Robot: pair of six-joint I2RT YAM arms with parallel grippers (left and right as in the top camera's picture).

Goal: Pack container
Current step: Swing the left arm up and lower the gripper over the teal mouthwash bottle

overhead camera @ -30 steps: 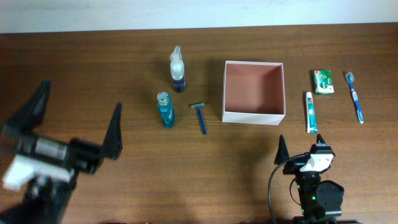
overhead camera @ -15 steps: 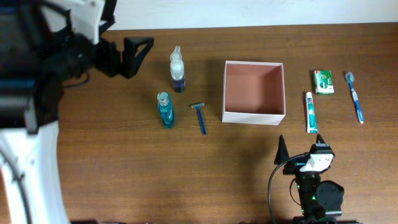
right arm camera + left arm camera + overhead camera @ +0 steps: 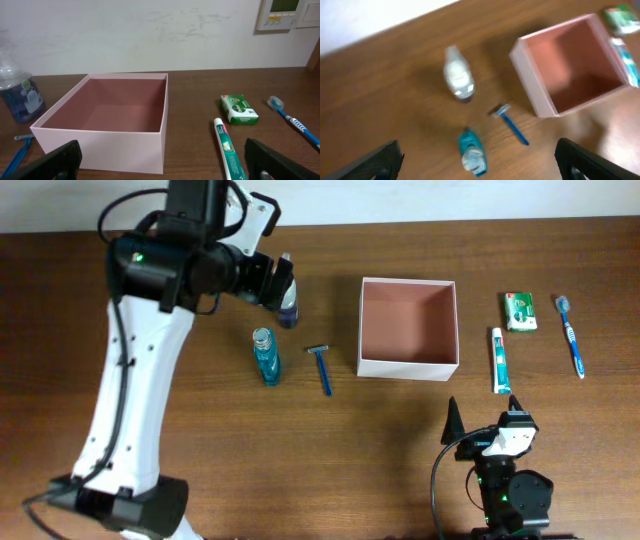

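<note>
Over the table [image 3: 350, 470], overhead view: container [image 3: 408, 366] sat right of centre toward the far edge, open top up, nothing inside. Toiletries were laid out singly on both sides of it, probably so each arm could work its own side. Spray bottle [image 3: 289, 312], teal bottle [image 3: 265, 356] and razor [image 3: 323, 369] lay to its left; toothpaste [image 3: 499, 361], green packet [image 3: 519, 311] and toothbrush [image 3: 572, 336] to its right. Left gripper [image 3: 278, 280] hung above the spray bottle, apparently lining up a first pick. Right gripper [image 3: 482, 415] sat low by the near edge, facing the container.

Left wrist view, blurred: fingers [image 3: 380, 160] spread wide at the lower corners, nothing between them. Spray bottle, teal bottle and razor lay below, the container at upper right.

Right wrist view: fingers [image 3: 55, 162] spread wide, empty. Container stood ahead to the left, its pinkish floor bare; toothpaste, packet and toothbrush lay just right of it, within easy reach.
</note>
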